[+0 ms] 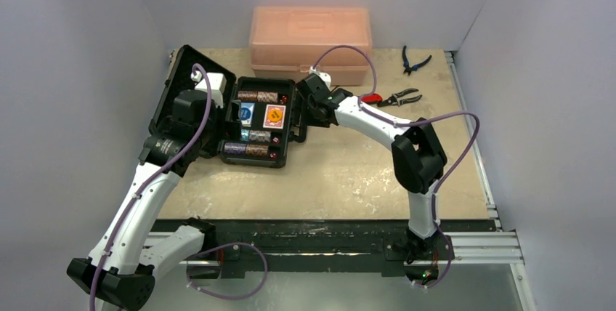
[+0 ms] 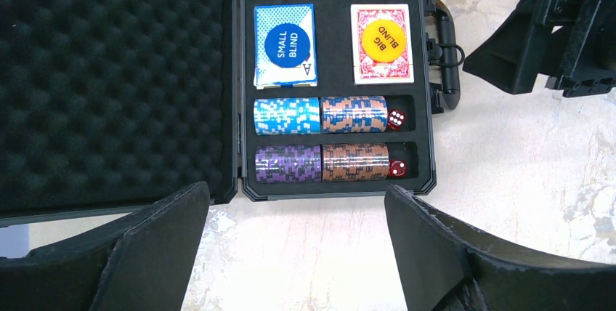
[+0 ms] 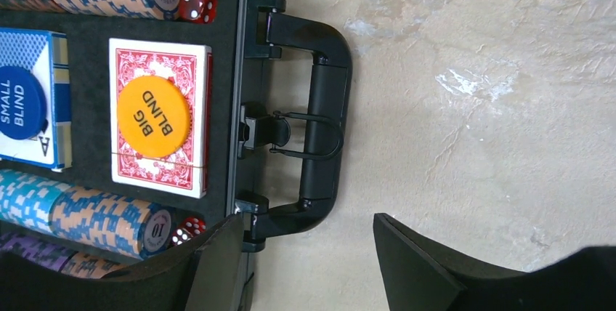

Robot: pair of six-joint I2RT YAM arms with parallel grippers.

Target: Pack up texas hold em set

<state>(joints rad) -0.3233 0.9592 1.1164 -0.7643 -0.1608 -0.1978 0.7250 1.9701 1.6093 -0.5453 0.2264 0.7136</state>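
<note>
Tabletop (image 1: 349,173) carries the open briefcase (image 2: 334,192), chip stacks (image 2: 319,163) inside.
Apart and empty, left jaws face its near rim; right jaws, also apart, have the handle (image 3: 328,100) just ahead.

I see my left arm (image 1: 145,195) stretched forward from its base at the near left, elbow low and wrist pitched so the camera looks straight down. The left gripper (image 2: 296,193) has its jaws spread wide. Its two black fingers (image 2: 156,253) fill the lower corners of the wrist view, with nothing between them. My right arm (image 1: 378,123) rises from its base, folds at the elbow and reaches away to the left. The right gripper (image 3: 306,225) also points down, jaws parted less widely than the left and gripping nothing.
</note>
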